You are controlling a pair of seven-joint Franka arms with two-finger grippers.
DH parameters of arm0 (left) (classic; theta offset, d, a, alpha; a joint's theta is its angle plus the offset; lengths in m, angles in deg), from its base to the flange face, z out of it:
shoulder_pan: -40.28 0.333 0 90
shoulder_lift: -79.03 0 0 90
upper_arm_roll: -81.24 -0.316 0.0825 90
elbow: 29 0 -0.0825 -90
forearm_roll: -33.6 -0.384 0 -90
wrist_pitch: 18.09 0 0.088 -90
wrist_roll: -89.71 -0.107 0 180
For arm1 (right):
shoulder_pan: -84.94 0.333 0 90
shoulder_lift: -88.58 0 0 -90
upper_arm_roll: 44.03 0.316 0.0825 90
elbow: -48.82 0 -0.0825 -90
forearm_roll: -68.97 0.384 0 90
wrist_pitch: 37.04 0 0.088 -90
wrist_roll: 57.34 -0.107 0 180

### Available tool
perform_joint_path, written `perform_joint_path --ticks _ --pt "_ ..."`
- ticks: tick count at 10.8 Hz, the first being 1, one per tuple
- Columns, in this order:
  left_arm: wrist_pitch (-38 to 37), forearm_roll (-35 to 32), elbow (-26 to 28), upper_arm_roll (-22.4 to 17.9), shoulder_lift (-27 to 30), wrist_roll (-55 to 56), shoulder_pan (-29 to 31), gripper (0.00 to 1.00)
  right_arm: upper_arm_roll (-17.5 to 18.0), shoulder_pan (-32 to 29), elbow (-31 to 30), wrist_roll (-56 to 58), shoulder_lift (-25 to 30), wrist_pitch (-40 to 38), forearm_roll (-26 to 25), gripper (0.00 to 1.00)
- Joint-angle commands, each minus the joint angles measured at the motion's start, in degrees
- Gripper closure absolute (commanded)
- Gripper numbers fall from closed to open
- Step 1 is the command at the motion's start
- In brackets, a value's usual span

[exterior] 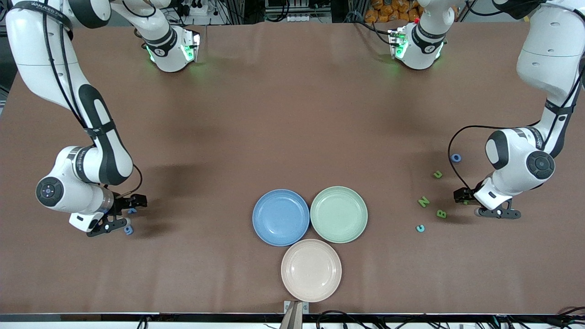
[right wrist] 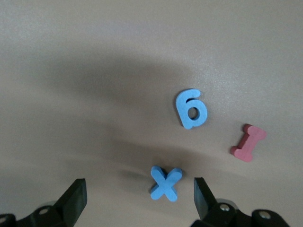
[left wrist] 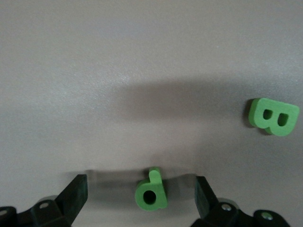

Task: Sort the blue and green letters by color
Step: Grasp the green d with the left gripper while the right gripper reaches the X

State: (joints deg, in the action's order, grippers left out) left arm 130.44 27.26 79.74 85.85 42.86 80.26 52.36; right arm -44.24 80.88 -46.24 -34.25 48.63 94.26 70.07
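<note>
My left gripper (exterior: 470, 203) hangs low over the table at the left arm's end, open, with a green letter "d" (left wrist: 151, 194) lying between its fingers. Close by lie a green B (left wrist: 273, 116), also in the front view (exterior: 441, 213), a green N (exterior: 423, 201), a green U (exterior: 438, 174), a blue O (exterior: 455, 157) and a teal C (exterior: 420, 228). My right gripper (exterior: 128, 211) is low at the right arm's end, open, with a blue X (right wrist: 165, 183) between its fingers. A blue 6 (right wrist: 191, 109) lies beside it.
A blue plate (exterior: 280, 217), a green plate (exterior: 338, 214) and a beige plate (exterior: 311, 269) stand together at the middle, near the front camera, all bare. A dark red I (right wrist: 248, 143) lies beside the blue 6.
</note>
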Motion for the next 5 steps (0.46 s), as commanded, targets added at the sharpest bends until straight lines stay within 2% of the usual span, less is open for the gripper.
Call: perform_joint_path --ticks 1,3,4,5 --pt "1.05 -0.87 1.83 -0.04 1.11 -0.57 -0.13 0.23 0.12 -0.42 -2.12 0.9 -0.13 3.59 0.04 0.0" --pt "1.05 -0.78 1.74 -0.04 0.93 -0.48 -0.31 0.65 0.12 -1.03 -3.63 1.16 -0.04 5.46 0.04 0.0" --pt "1.05 -0.78 1.74 -0.12 0.93 -0.48 -0.48 0.77 0.12 -1.3 -3.81 1.25 -0.04 5.54 0.04 0.0" --pt "1.05 -0.95 1.74 -0.12 0.93 -0.48 -0.66 0.85 0.12 -1.47 -3.98 1.25 -0.04 5.37 0.04 0.0"
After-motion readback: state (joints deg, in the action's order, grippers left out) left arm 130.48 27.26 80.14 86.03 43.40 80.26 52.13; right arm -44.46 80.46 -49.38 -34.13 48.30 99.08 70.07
